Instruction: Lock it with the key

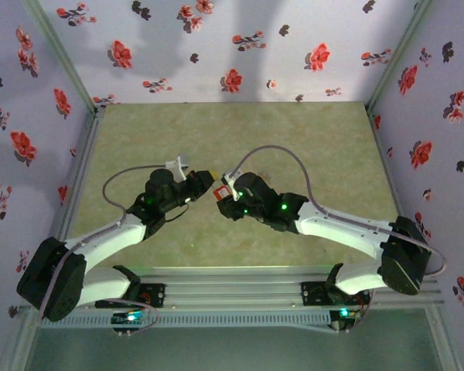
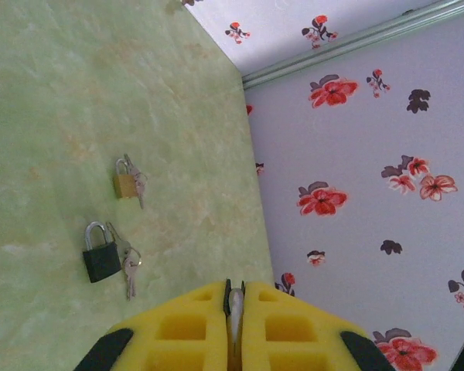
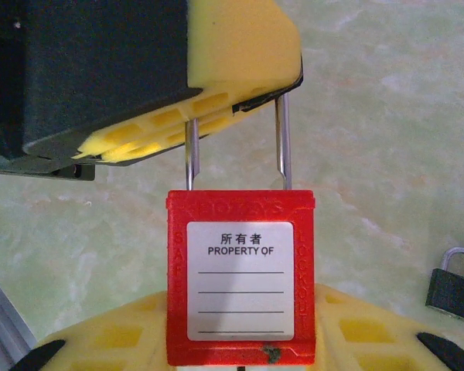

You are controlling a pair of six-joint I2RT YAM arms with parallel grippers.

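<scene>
A red padlock [image 3: 240,274] with a white "PROPERTY OF" label stands upright between the yellow fingers of my right gripper [image 3: 240,332], which is shut on its body. Its steel shackle [image 3: 282,139] rises behind the yellow fingertips of my left gripper [image 3: 216,100], which hide the top of the shackle. In the left wrist view my left gripper [image 2: 234,297] is shut on the red padlock's shackle [image 2: 234,309], seen edge-on between the pads. From above, both grippers meet at the red padlock [image 1: 223,191] over the middle of the table.
A black padlock [image 2: 100,259] with keys [image 2: 129,267] and a small brass padlock [image 2: 124,184] with keys lie on the green table near its middle. The black padlock [image 3: 452,290] lies at the right edge of the right wrist view.
</scene>
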